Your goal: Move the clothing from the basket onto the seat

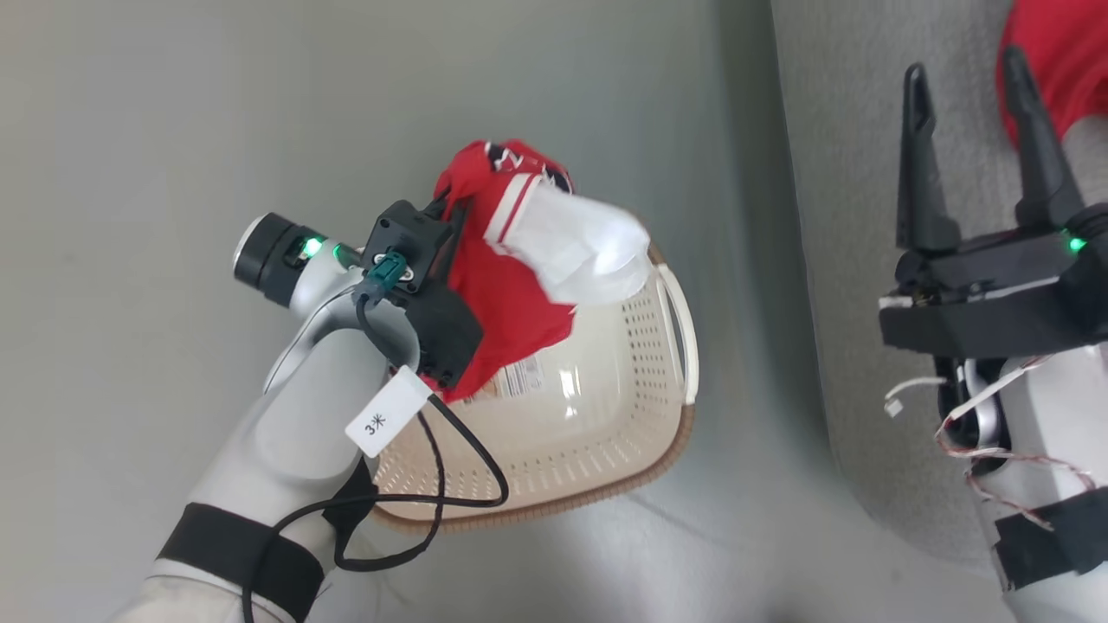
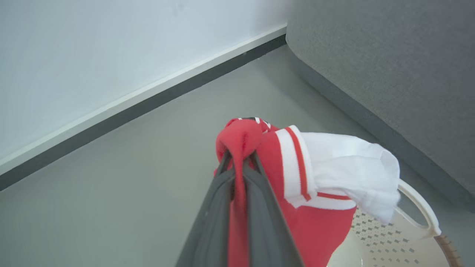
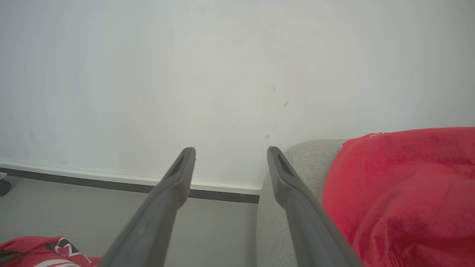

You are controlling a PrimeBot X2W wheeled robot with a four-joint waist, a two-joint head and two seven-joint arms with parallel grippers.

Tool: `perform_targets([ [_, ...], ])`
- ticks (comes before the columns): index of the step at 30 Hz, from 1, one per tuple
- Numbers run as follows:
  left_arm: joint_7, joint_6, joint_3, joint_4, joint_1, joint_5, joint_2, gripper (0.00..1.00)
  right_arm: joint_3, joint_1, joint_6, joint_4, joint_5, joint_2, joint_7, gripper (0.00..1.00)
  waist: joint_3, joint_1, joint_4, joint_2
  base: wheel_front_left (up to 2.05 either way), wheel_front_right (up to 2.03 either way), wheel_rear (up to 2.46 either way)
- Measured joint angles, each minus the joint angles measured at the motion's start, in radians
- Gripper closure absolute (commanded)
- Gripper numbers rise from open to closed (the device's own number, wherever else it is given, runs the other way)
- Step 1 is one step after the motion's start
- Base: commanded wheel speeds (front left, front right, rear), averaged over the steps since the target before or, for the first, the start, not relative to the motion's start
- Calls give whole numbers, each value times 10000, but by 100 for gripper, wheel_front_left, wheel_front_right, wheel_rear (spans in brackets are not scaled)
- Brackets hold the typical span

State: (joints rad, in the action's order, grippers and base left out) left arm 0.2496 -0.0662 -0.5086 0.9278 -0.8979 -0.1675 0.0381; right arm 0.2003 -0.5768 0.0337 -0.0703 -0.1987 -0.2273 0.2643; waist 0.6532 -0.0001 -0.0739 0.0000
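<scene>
Jaws of left gripper [image 2: 241, 157] clamped on a bunched fold of red garment [image 2: 315, 226], which hangs over the basket [image 1: 589, 415].
Next: carry it to the seat [image 1: 866, 260]. Best to raise until the trailing hem clears the basket rim, then swing across and drop well in from the rounded edge, beside the second red garment [image 1: 1056, 52] lying there. Right gripper [image 1: 965, 65] jaws wide apart, holding nothing, over the seat.
</scene>
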Motion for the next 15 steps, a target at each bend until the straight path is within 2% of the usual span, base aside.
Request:
perform_targets([
  [7, 0, -228, -232, -905, 170, -347, -8, 100, 94, 653, -178, -554, -36, 130, -2, 0, -1203, 0, 260, 0, 0, 0, 0],
  [15, 2, -311, -263, -1177, 326, -650, -8, 100, 286, 1124, -391, -1091, -111, 387, -4, 0, -2419, -1, 390, 0, 0, 0, 0],
])
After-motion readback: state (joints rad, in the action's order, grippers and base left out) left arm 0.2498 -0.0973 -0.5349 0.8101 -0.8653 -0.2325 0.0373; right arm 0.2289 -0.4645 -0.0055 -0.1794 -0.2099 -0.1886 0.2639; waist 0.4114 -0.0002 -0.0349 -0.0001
